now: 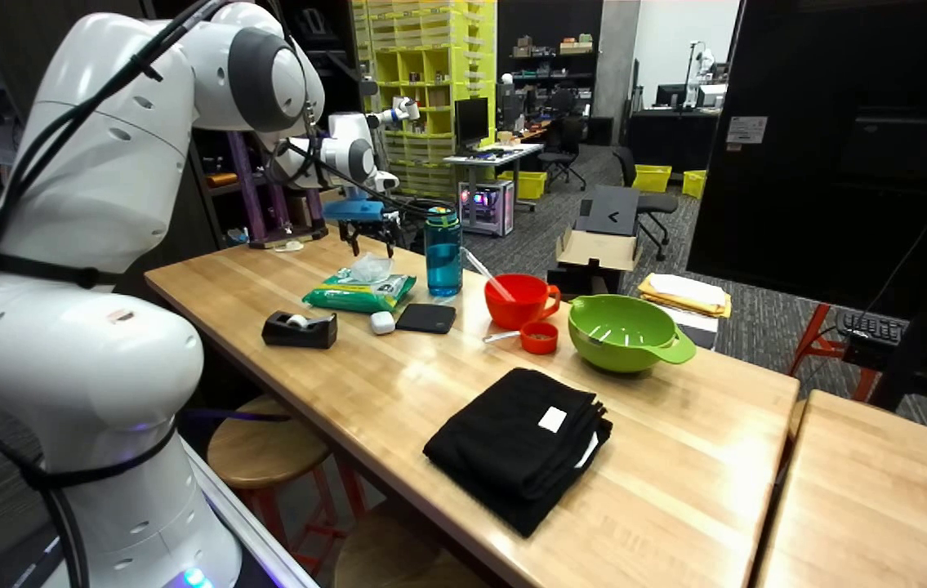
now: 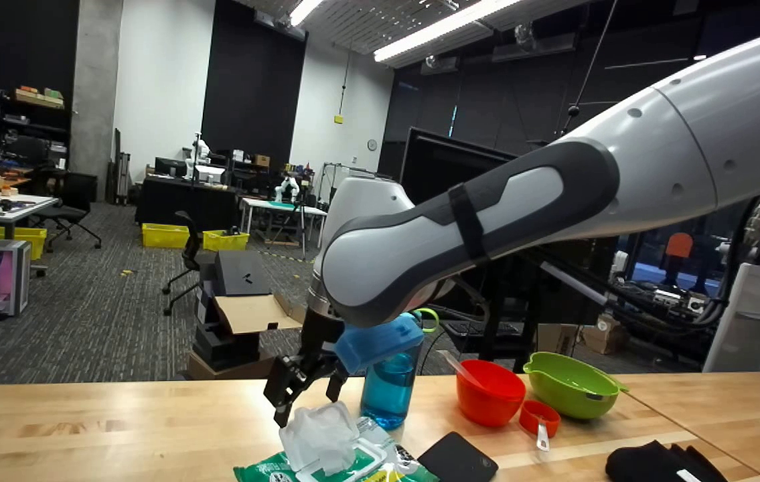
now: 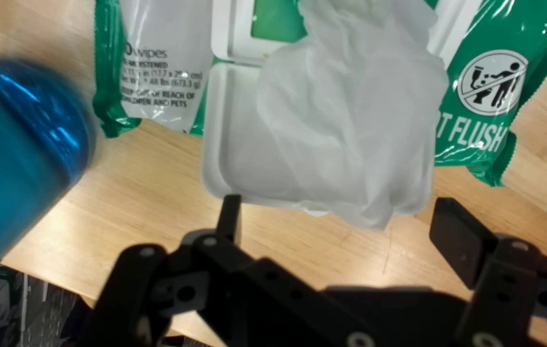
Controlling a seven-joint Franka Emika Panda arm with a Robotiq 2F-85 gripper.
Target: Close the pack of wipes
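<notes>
Wrist view: my pincer (image 3: 338,209) spread, empty; pack of wipes (image 3: 278,21) at twelve o'clock, lid (image 3: 244,149) folded back toward six, wipe (image 3: 355,115) draped across. Judged step: alignment. Next, likely: tuck wipe, flip lid.

1. In an exterior view, a white wall (image 2: 159,87) and a concrete column (image 2: 97,100) stand at ten o'clock.
2. Lit strip lights (image 2: 443,29) cross the slatted ceiling (image 2: 336,33) there at twelve.
3. Grey carpet (image 2: 122,328) spreads there at eight, yellow bins (image 2: 165,235) at nine.
4. In an exterior view, yellow shelving (image 1: 425,69) rises near twelve; wooden stools (image 1: 267,445) stand from six to eight.
</notes>
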